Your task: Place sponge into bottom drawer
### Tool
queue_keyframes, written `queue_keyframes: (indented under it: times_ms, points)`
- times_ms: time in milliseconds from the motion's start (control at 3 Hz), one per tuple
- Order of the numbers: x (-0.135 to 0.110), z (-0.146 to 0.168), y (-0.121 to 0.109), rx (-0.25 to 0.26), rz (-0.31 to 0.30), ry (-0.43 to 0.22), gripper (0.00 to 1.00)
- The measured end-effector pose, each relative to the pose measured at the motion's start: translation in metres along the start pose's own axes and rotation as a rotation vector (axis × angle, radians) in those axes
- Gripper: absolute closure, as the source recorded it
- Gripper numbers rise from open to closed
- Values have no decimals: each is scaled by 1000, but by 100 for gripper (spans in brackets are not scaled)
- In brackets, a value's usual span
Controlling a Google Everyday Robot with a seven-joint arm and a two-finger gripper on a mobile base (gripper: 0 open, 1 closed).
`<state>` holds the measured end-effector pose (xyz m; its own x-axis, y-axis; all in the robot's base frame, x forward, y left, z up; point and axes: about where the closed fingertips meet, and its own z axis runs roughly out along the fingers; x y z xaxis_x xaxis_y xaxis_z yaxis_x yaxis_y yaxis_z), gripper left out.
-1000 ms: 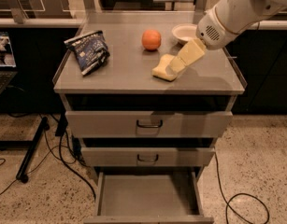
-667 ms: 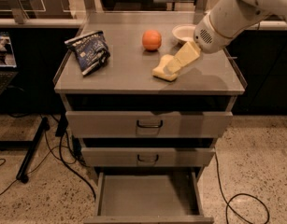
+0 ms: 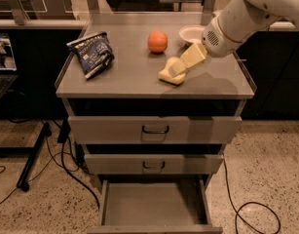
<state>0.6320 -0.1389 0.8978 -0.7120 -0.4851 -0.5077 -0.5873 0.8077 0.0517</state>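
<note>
One sponge (image 3: 168, 75), pale yellow, lies on the grey worktop (image 3: 134, 79) toward its front right, w/ the pincer (image 3: 180, 66) over it. The pincer slants down from the upper right. Can't tell how far it's open, or whether it actually has hold of the sponge. The white arm (image 3: 236, 18) comes in from the top right corner.

An orange ball (image 3: 157, 41) sits just behind the sponge, apart from it. A white bowl (image 3: 192, 33) is to the ball's right, near the back edge, partly behind the arm; its contents can't be made out. A dark snack bag (image 3: 92, 55) lies at the worktop's left side, well apart from the rest.

Below, the top drawer (image 3: 110, 129) and mid drawer (image 3: 115, 164) are shut, each w/ a black handle. The bottom drawer (image 3: 154, 206) is pulled out, its flat grey floor showing; the sponge isn't in it.
</note>
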Motion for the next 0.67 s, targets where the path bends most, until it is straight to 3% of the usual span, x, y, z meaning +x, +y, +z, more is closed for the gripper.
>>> queue_keyframes:
  times_ms: [667]
  points:
    - [-18,13,3,-23,66,-29,0]
